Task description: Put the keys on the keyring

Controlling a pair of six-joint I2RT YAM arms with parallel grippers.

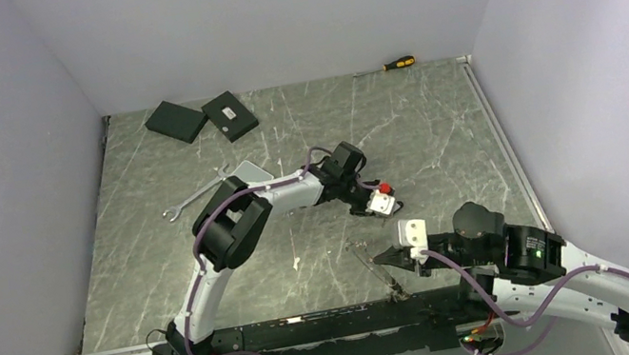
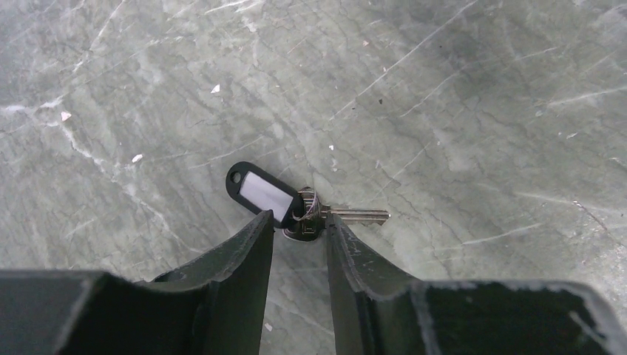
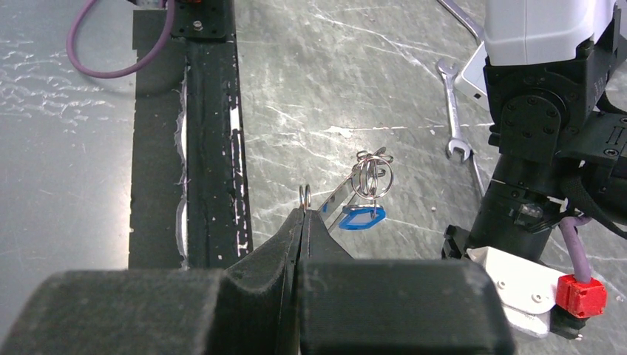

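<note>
In the left wrist view a silver key (image 2: 358,215) with a black tag bearing a white label (image 2: 259,194) lies flat on the marble table. My left gripper (image 2: 299,222) is down at it, jaws a little apart on either side of the key's head. From above, the left gripper (image 1: 362,210) is mid-table. My right gripper (image 3: 304,214) is shut on the thin grey keyring (image 3: 304,197), seen edge-on. A silver key, small rings (image 3: 372,176) and a blue fob (image 3: 361,217) hang by it. From above, the right gripper (image 1: 384,260) holds the keyring (image 1: 372,270) near the front.
A silver wrench (image 1: 189,198) and a light grey plate (image 1: 247,169) lie behind the left arm. Two black boxes (image 1: 176,121) (image 1: 230,115) and an orange-and-black screwdriver (image 1: 395,64) are at the back. The black mounting rail (image 1: 317,331) runs along the front edge.
</note>
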